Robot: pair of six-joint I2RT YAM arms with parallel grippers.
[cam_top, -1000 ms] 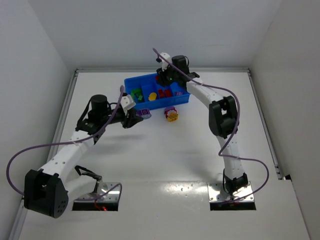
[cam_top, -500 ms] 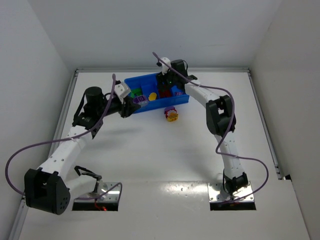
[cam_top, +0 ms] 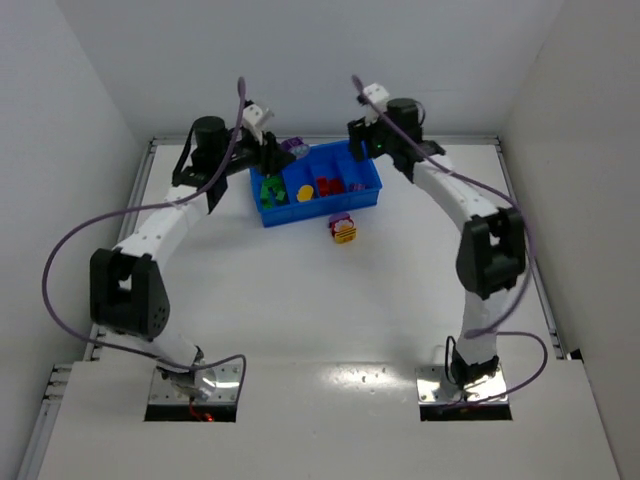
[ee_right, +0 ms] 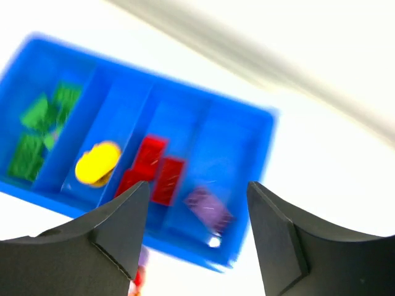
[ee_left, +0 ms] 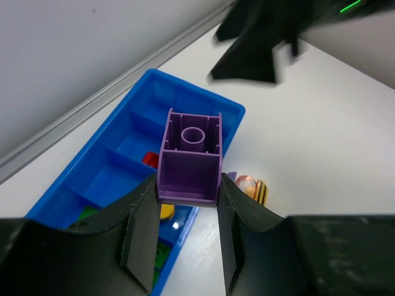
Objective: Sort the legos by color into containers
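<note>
Left gripper [ee_left: 185,188]: clamped on a purple brick [ee_left: 189,161], pads on its two side faces, hollow underside facing the wrist camera. In the top view the brick is held in the air over the far left corner of the tray [cam_top: 320,210], clear of its walls.

Right gripper [ee_right: 197,191]: jaws spread, nothing between them. It hangs above the tray's far right corner.

Tray contents, left to right in the top view:
- green bricks [ee_right: 43,126]
- yellow brick [ee_right: 97,163]
- red bricks [ee_right: 153,169]
- loose purple brick [ee_right: 210,206]

The right wrist view is blurred, so exact counts cannot be told.

On the table [cam_top: 300,300], near the tray's near wall but apart from it, is a small purple-and-yellow clump [cam_top: 343,229].
</note>
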